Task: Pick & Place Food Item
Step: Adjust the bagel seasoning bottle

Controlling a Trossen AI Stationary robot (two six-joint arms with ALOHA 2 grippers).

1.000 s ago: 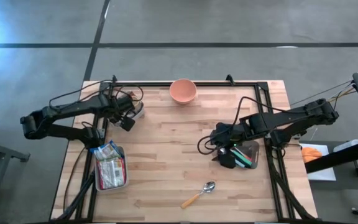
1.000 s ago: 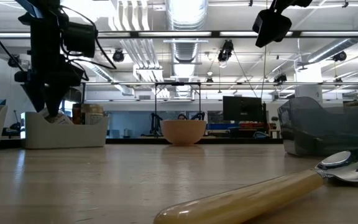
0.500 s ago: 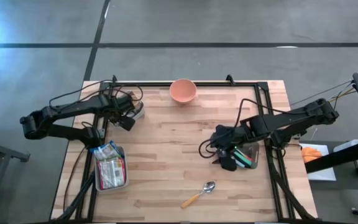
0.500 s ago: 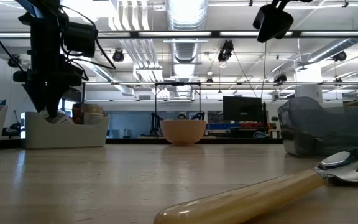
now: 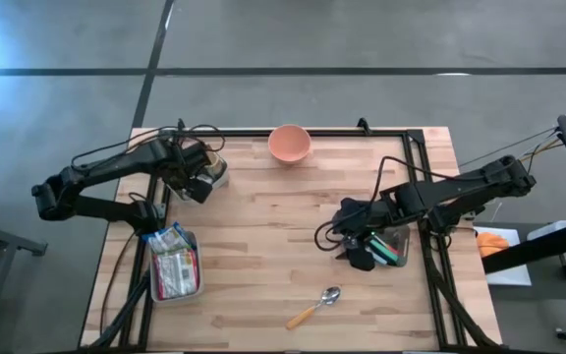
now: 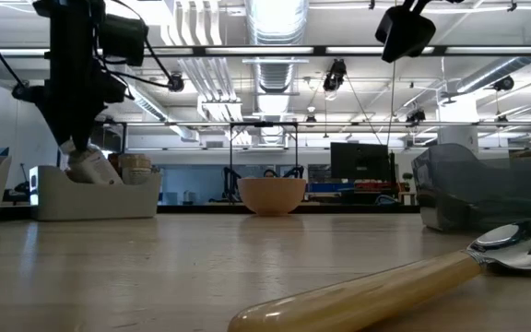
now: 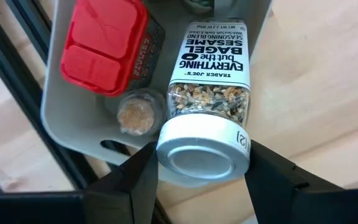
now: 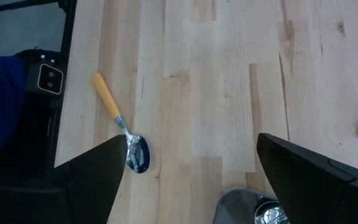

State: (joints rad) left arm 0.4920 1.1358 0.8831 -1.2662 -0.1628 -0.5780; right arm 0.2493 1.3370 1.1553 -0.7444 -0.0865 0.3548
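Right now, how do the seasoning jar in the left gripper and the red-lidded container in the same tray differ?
The seasoning jar has a white round cap and clear glass showing seeds; the red-lidded container has a square red flip lid. The left gripper is closed on the jar's cap, while the red-lidded container is untouched. Both are at the grey tray.

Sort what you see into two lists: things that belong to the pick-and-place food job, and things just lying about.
Job:
- seasoning jar, gripped at its cap
- left hand
- grey bin the jar hangs over

Lying about:
- spoon
- bowl
- snack tray
- red-lidded jar
- right hand, open, waiting
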